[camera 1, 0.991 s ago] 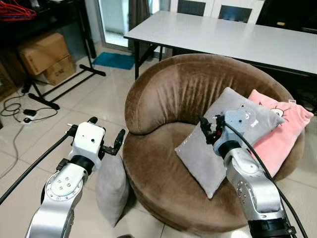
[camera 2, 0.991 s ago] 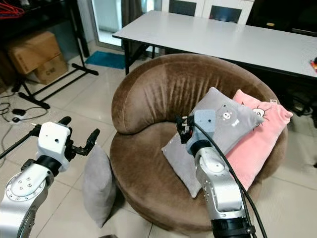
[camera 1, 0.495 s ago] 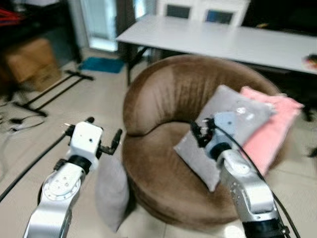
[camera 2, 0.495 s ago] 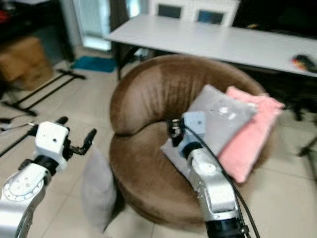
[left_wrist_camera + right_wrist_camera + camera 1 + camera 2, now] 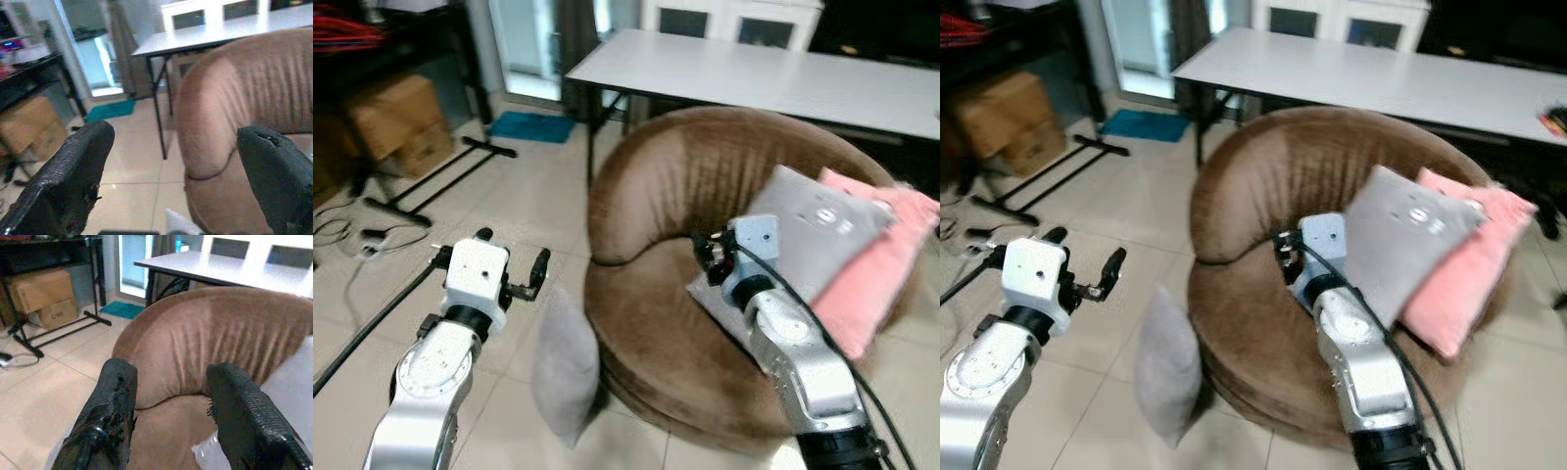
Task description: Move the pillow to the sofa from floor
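Left gripper (image 5: 511,271): hanging above the floor tiles with its two black fingers spread wide and nothing between them; the left wrist view is showing both fingertips (image 5: 73,166) far apart, only the right one against the sofa.

Right gripper (image 5: 1283,257): hovering over the sofa seat, fingers parted and gripping nothing.

Floor pillow (image 5: 566,367): the grey cushion is standing on edge on the tiles, leaning against the outer wall of the brown sofa (image 5: 705,186), with its long axis running roughly up and down.

Key relation: the floor pillow is lying below the left gripper and a little toward the robot's right, between that gripper and the sofa. The left arm is plainly the nearer one; the right arm is sitting over the seat, well apart from the pillow.

Likely next need: the left gripper is probably going to have to drop and close across the pillow's upper edge.

Sofa contents: a second grey pillow (image 5: 813,230) and a pink pillow (image 5: 881,264) are already resting against the backrest.
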